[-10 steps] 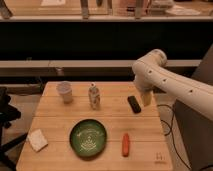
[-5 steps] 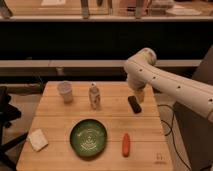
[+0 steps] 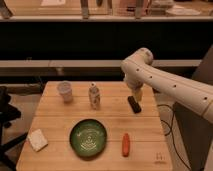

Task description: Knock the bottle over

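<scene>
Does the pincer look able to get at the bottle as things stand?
Probably yes: the pincer hangs right of the upright bottle, above a black object, with only bare table between them. The white cup stands on the bottle's other side.

Tool (image 3: pixel 135 94): yellowish, on white arm (image 3: pixel 170 87), over pale wood table (image 3: pixel 55 112). Left of tool: bottle (image 3: pixel 94 96) whitish-grey, mottled label; cup (image 3: pixel 65 92) white. Just beneath tool: black bar (image 3: pixel 134 104). Below-left of tool: bowl (image 3: pixel 75 137) green, pale pattern; stick (image 3: pixel 126 144) orange-red.

Jaws hang right of the upright bottle (image 3: pixel 94 96).
</scene>
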Tool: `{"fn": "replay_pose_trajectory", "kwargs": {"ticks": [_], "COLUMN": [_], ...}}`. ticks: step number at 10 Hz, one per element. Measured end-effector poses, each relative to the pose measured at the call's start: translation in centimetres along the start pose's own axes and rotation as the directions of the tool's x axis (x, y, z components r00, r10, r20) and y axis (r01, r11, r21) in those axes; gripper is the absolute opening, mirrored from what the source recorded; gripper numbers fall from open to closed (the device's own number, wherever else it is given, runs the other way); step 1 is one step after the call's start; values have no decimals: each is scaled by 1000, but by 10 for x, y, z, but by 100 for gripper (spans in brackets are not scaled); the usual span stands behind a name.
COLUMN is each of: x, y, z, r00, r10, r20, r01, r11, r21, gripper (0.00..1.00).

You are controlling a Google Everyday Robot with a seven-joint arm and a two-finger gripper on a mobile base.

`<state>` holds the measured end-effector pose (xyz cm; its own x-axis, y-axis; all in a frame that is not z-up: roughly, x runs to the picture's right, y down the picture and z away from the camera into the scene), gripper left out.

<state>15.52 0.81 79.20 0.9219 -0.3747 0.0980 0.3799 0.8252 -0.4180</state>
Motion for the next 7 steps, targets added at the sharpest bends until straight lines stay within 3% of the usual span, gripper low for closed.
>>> {"fn": "replay_pose_trajectory", "kwargs": {"ticks": [7], "x": [-12], "y": [-11], "z": [5], "r00": [998], "r10": [-56], "r20": [7], "r01": [56], "r11": [998], "r21": [4], "gripper": [80]}}
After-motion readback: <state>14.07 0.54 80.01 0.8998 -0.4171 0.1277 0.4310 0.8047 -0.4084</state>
